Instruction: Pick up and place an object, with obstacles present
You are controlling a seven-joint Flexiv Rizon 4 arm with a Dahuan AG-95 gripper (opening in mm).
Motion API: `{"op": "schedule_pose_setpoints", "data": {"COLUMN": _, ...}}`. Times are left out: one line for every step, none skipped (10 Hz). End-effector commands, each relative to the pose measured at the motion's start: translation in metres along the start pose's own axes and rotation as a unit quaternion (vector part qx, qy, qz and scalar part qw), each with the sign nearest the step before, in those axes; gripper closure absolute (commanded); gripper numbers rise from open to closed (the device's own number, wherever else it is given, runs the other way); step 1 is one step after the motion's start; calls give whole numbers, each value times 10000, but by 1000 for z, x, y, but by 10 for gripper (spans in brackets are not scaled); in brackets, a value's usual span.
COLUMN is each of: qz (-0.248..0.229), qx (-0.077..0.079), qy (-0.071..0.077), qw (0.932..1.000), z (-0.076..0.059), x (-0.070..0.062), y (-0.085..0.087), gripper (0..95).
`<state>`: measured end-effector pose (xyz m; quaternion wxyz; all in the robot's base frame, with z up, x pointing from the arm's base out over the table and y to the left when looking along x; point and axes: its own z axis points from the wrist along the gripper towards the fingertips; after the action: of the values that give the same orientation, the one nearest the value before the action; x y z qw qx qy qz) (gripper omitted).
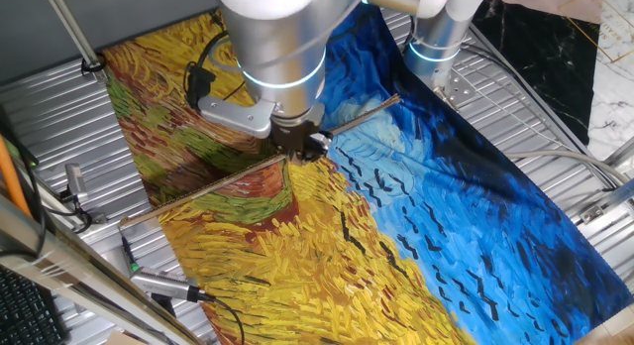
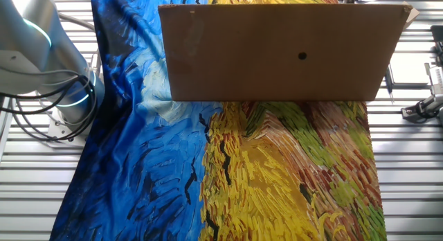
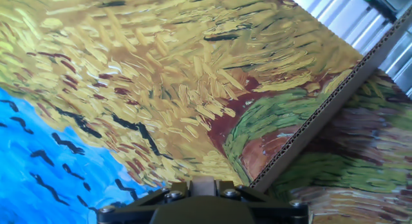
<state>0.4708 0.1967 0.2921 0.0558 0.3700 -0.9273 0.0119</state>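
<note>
The gripper (image 1: 302, 147) hangs over the painted cloth (image 1: 416, 236), right at the top edge of an upright cardboard wall (image 1: 213, 183). In the hand view a small pale tan block (image 3: 205, 187) sits between the two dark fingers of the gripper (image 3: 205, 182), so the jaws are shut on it. The block is held above the yellow part of the cloth (image 3: 161, 89), and the cardboard's edge (image 3: 322, 121) runs just to its right. In the other fixed view the gripper and the block are out of the picture.
The cloth (image 2: 277, 172) lies on a slatted metal table (image 1: 59, 117). The arm's base (image 1: 436, 38) stands at the cloth's far side and also shows in the other fixed view (image 2: 62, 95). Cables and a pen-like tool (image 1: 163, 284) lie at the front left.
</note>
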Motion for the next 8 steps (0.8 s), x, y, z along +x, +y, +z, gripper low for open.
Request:
{"op": "schedule_pose_setpoints", "data": {"qz": -350, "qx": -87, "qy": -84, "qw": 9993, "z": 1, "x": 0, "y": 0, "gripper": 950}}
{"op": "schedule_pose_setpoints", "data": {"qz": -492, "qx": -147, "qy": -132, "qw": 9986, "z": 1, "x": 0, "y": 0, "gripper": 950}}
{"op": "schedule_pose_setpoints", "data": {"qz": -569, "qx": -187, "qy": -172, "qw": 9981, "z": 1, "x": 0, "y": 0, "gripper": 950}}
{"op": "schedule_pose_setpoints", "data": {"qz": -656, "qx": -194, "qy": -190, "qw": 9975, "z": 1, "x": 0, "y": 0, "gripper": 950}}
{"op": "schedule_pose_setpoints", "data": {"qz": -660, "qx": -197, "qy": -194, "qw": 9974, "z": 1, "x": 0, "y": 0, "gripper": 950}}
{"op": "schedule_pose_setpoints", "data": {"qz": -660, "qx": -183, "qy": -180, "qw": 9975, "z": 1, "x": 0, "y": 0, "gripper": 950}}
{"op": "schedule_pose_setpoints", "data": {"qz": -653, "qx": -191, "qy": -185, "qw": 9975, "z": 0, "x": -2, "y": 2, "gripper": 950}}
{"op": "schedule_pose_setpoints", "data": {"qz": -643, "qx": -192, "qy": -183, "qw": 9976, "z": 0, "x": -5, "y": 3, "gripper": 950}}
